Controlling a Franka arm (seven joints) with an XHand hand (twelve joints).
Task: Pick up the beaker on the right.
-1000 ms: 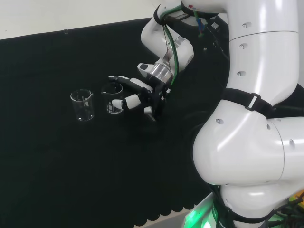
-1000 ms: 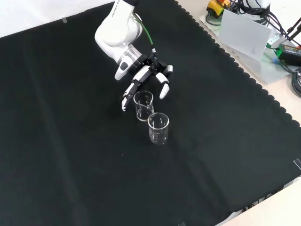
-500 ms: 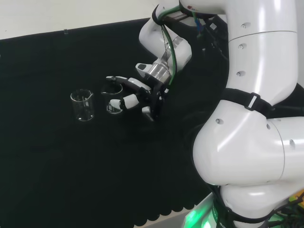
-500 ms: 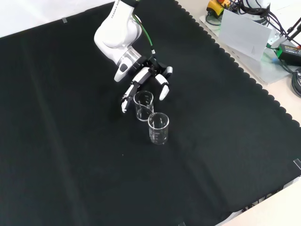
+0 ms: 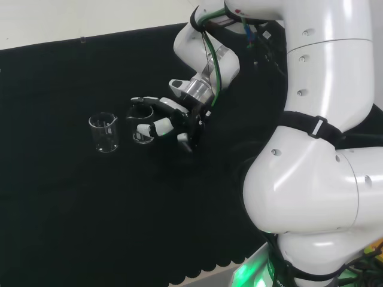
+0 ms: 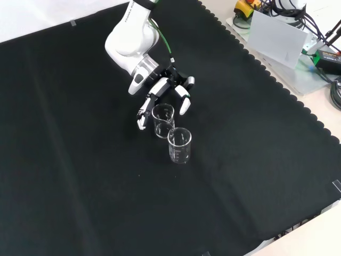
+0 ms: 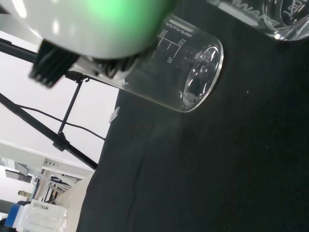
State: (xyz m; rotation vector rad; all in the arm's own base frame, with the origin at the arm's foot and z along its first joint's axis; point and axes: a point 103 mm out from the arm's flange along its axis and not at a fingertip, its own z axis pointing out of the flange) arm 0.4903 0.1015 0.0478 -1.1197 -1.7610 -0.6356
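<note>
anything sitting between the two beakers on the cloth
Nothing: in the head view only bare black cloth separates the left beaker from the right beaker at the hand.

The beaker [image 5: 142, 122] I want is clear glass, standing upright on the black cloth, right of the other beaker [image 5: 104, 132] in my head view.
</note>
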